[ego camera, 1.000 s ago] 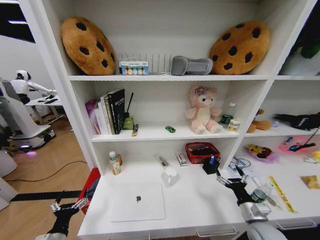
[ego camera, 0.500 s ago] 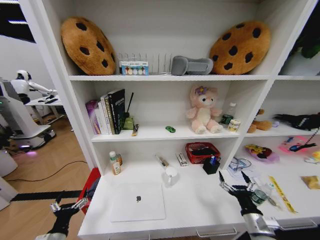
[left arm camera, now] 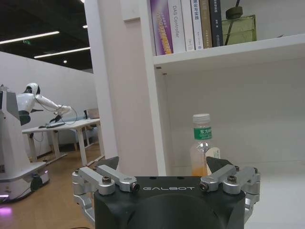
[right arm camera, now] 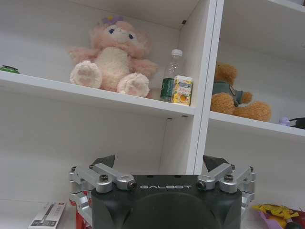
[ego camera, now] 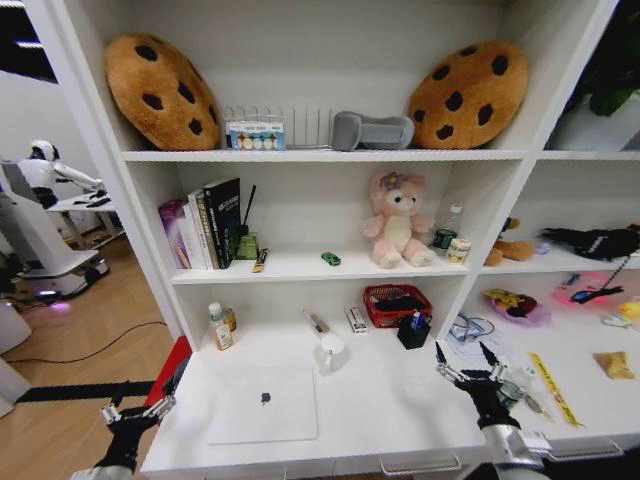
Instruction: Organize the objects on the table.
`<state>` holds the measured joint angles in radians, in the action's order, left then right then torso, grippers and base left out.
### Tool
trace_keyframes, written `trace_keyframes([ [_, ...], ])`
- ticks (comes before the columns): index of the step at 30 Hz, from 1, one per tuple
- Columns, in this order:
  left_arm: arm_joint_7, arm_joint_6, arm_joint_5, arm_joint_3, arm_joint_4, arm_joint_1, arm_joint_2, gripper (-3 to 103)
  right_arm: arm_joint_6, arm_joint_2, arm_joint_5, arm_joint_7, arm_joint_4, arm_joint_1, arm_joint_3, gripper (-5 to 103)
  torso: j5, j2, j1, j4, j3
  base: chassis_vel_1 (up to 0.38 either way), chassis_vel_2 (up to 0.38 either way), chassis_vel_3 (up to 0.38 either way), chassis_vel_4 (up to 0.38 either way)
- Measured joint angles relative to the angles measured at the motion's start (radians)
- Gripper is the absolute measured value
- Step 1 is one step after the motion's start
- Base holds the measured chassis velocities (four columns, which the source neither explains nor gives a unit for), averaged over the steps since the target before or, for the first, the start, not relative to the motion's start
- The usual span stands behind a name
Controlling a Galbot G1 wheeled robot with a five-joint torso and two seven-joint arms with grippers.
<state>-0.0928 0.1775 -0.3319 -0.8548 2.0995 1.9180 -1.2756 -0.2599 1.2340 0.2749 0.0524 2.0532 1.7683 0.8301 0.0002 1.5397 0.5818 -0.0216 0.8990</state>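
The laptop (ego camera: 263,405) lies flat on the table (ego camera: 380,410) between the two grippers. The left gripper (ego camera: 130,412) hangs off the table's left end, fingers apart, and its wrist view adds an orange-drink bottle (left arm camera: 202,151). The right gripper (ego camera: 462,372) hovers over the table's right part, fingers spread, facing a pink plush toy (right arm camera: 113,55).

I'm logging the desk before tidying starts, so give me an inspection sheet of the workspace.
Surface: white table, mostly bare at the front.
Job's things: closed silver laptop at front left; green toy car on the shelf above.
Clutter: orange-liquid bottle, white mug, red basket, black pen holder, papers and a yellow ruler at right.
Grippers: left gripper open, off the table's left end; right gripper open above the right side, holding nothing.
Cables: black cable on the floor.
Surroundings: another robot at a far desk.
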Motion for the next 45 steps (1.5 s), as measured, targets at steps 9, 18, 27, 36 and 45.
trace_keyframes([
  [9, 0.000, 0.000, 0.000, 0.000, 0.000, 0.000, 0.000, 100, -0.001, 0.004, 0.010, 0.001, -0.001, -0.001, -0.012, 100, -0.0002, 0.000, 0.000, 0.0001, 0.000, -0.060, -0.069, 0.070, 0.067],
  [18, 0.000, 0.000, 0.000, 0.000, 0.000, 0.000, 0.000, 100, -0.005, 0.005, 0.002, 0.001, 0.000, 0.003, -0.006, 100, -0.0004, 0.000, 0.000, 0.0000, 0.000, -0.094, -0.097, 0.100, 0.093],
  [27, 0.000, 0.000, 0.000, 0.000, 0.000, 0.000, 0.000, 100, -0.010, 0.004, 0.005, 0.003, -0.001, 0.005, -0.002, 100, -0.0009, 0.000, 0.000, -0.0003, 0.000, -0.193, -0.197, 0.202, 0.203],
  [36, 0.000, 0.000, 0.000, 0.000, 0.000, 0.000, 0.000, 100, -0.037, 0.009, 0.024, -0.006, 0.011, 0.018, -0.014, 100, 0.0004, 0.000, 0.000, -0.0001, 0.000, -0.201, -0.217, 0.194, 0.206],
  [45, 0.000, 0.000, 0.000, 0.000, 0.000, 0.000, 0.000, 100, -0.055, 0.018, -0.001, -0.075, 0.092, 0.125, -0.061, 100, -0.0004, 0.000, 0.000, -0.0002, 0.000, 0.000, 0.000, -0.002, -0.005],
])
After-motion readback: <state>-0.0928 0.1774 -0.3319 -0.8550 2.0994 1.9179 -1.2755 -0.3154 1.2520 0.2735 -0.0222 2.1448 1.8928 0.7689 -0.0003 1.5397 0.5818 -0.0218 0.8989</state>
